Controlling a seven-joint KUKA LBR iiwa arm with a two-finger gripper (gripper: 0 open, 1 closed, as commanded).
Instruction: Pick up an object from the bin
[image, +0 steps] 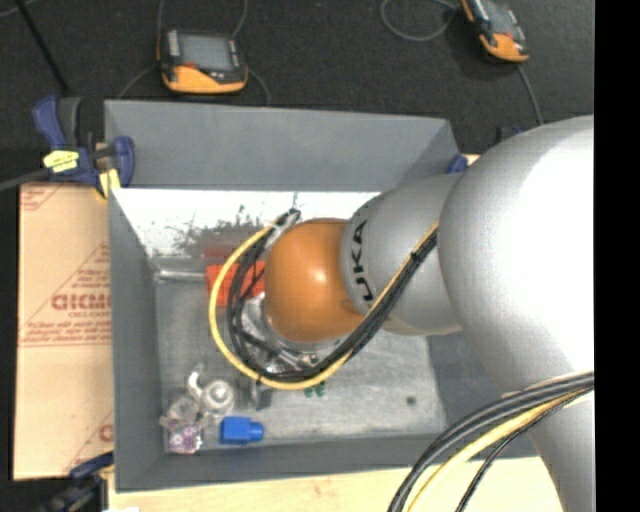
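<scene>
My gripper (266, 350) hangs low over the middle of the bin, mostly hidden under the arm's orange dome. Just in front of it, toward the near left corner, lies a small blue block (240, 431). Left of that sit a clear, silvery piece (213, 393) and a clear piece with purple marks (183, 436). A small green thing (316, 392) peeks out below the dome's near edge. A red-orange object (220, 276) lies on the far side, partly covered by the dome and cables.
The arm reaches in from the right and covers the bin's centre and right half. A thin grey rod (180, 272) lies by the far left wall. Bare floor shows along the near right side.
</scene>
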